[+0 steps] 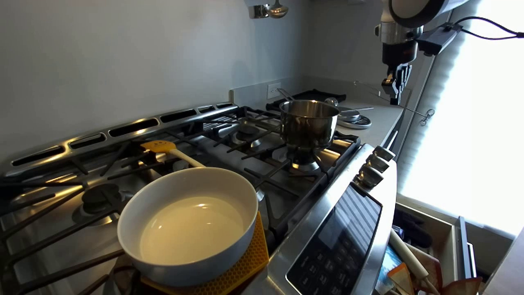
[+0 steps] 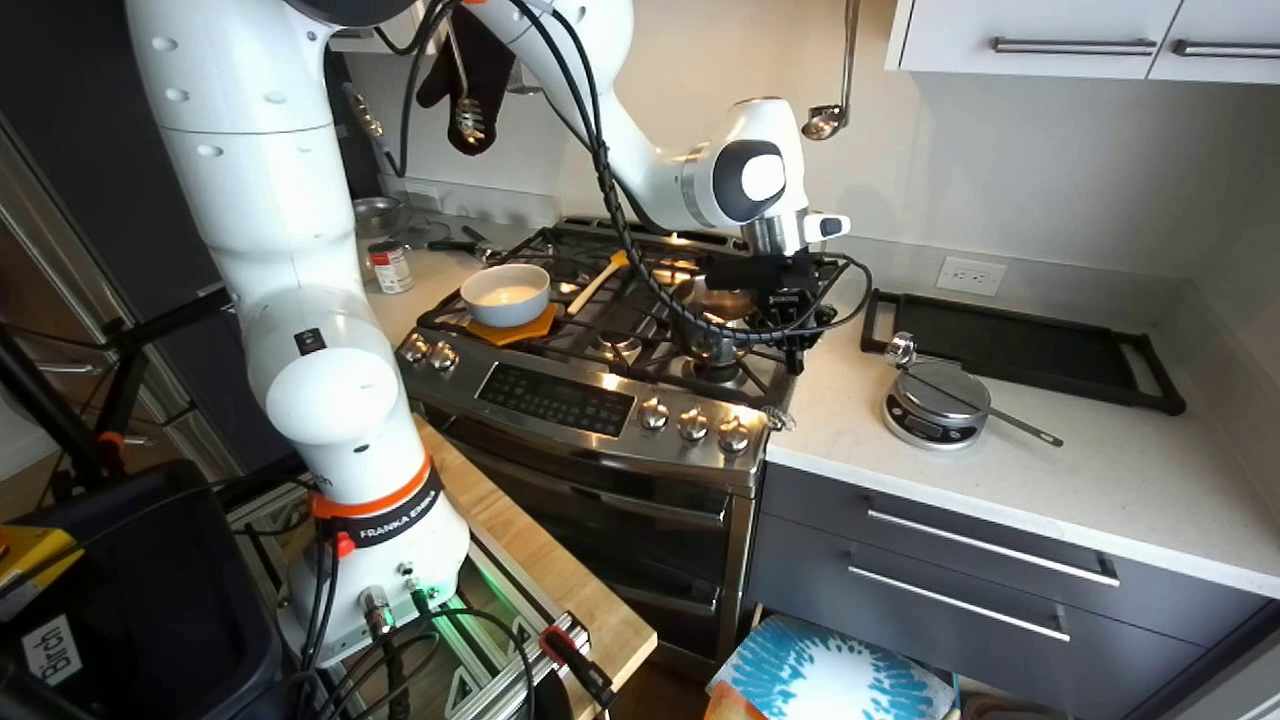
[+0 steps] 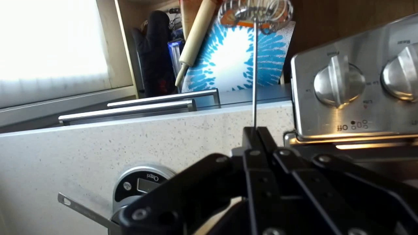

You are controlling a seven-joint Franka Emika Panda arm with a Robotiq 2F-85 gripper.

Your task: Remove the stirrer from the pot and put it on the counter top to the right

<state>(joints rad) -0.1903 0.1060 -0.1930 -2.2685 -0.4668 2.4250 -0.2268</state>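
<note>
The stirrer is a thin metal rod with a coiled wire head; it shows in an exterior view (image 1: 414, 110) and in the wrist view (image 3: 255, 75). Its coil also shows in an exterior view (image 2: 778, 420). My gripper (image 1: 395, 99) is shut on the rod and holds it in the air, tilted, coil end lower and out past the counter's front edge. In the wrist view the fingertips (image 3: 257, 130) pinch the rod. The steel pot (image 1: 309, 125) stands on a burner, apart from the stirrer. The counter top (image 2: 1100, 490) lies right of the stove; it also shows in the wrist view (image 3: 81, 150).
A round scale (image 2: 930, 432) stands on the counter with a metal ladle (image 2: 1025, 428) across it. A black tray (image 2: 1010, 350) lies behind. Stove knobs (image 1: 370, 174) line the stove's front. A cream pan (image 1: 192, 221) and yellow spatula (image 1: 159, 146) are on the stove. A drawer (image 1: 450, 241) stands open below.
</note>
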